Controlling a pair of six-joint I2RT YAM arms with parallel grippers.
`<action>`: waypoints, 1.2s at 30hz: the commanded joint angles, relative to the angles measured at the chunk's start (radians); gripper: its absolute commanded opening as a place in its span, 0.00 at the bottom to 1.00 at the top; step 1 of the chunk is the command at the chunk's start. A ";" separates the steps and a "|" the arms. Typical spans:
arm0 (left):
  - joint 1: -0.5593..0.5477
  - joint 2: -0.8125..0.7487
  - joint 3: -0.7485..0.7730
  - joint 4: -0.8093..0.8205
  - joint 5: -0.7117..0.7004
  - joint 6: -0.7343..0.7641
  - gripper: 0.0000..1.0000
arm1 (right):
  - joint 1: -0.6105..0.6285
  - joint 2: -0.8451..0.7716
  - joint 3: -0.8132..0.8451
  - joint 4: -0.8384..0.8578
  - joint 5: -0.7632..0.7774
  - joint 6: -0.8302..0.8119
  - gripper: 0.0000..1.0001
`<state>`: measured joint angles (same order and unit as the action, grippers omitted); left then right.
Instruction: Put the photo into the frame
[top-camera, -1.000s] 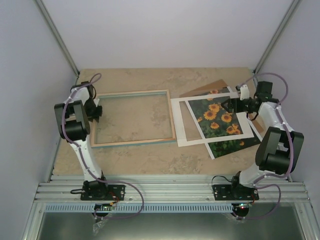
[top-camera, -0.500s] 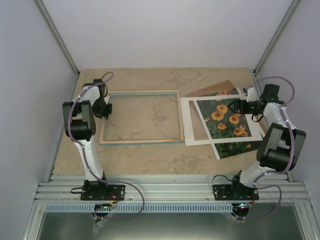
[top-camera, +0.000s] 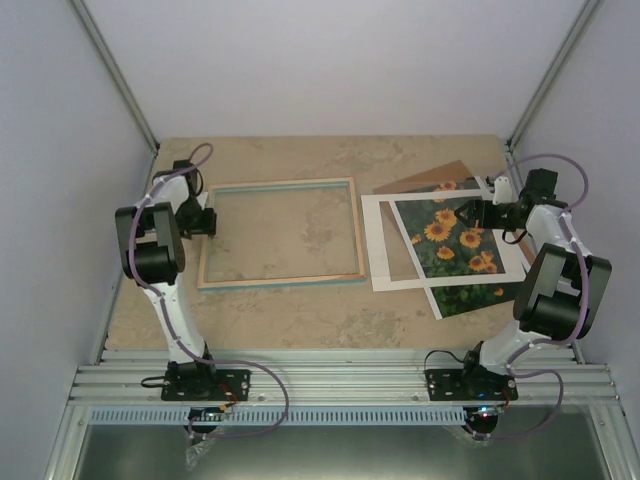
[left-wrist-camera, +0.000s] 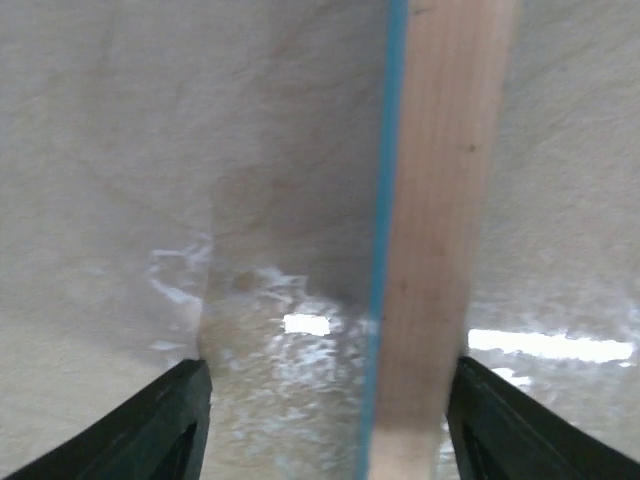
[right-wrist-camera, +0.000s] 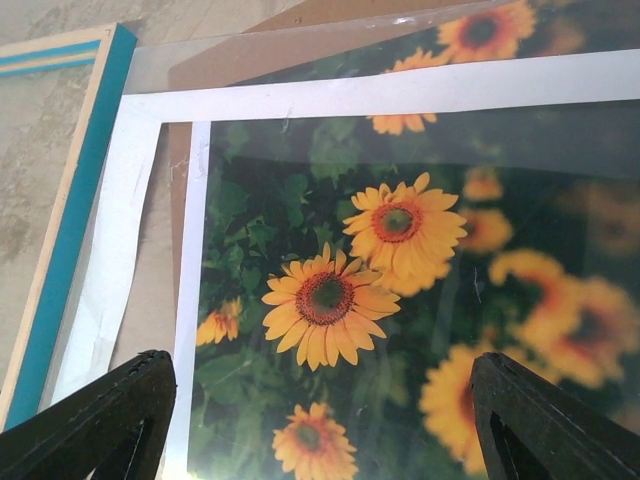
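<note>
Covering part of the photo (right-wrist-camera: 330, 300), a white mat (right-wrist-camera: 400, 92) — left pincer (left-wrist-camera: 325, 420) spread astride the frame (left-wrist-camera: 440, 200), right pincer (right-wrist-camera: 322, 420) spread above.

High rear view over the whole table (top-camera: 300, 325); wrist views close and downward; frame (top-camera: 282, 282) edge common to all.

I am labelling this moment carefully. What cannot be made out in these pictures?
Backing panel: top view, mostly under the mat and photo.
Photo: top view, some edges hidden by the mat.
Left gripper: left wrist view, cut off by the bottom edge; contact with the frame unclear.
Right gripper: top view, too small to judge contact with the mat.
</note>
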<state>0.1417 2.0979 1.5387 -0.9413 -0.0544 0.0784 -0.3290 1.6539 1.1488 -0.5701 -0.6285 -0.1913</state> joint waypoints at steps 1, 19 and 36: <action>0.015 -0.051 -0.023 0.046 -0.063 0.033 0.72 | -0.004 0.004 0.003 -0.001 -0.019 -0.023 0.82; -0.508 0.113 0.635 0.242 0.480 -0.213 0.90 | -0.021 0.013 0.023 -0.048 -0.012 -0.149 0.77; -0.679 0.437 0.813 0.506 0.481 -0.649 0.99 | -0.047 0.008 -0.079 0.025 0.069 -0.086 0.74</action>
<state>-0.5110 2.4969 2.2906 -0.5369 0.4145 -0.4747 -0.3710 1.6783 1.0912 -0.5766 -0.5861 -0.2974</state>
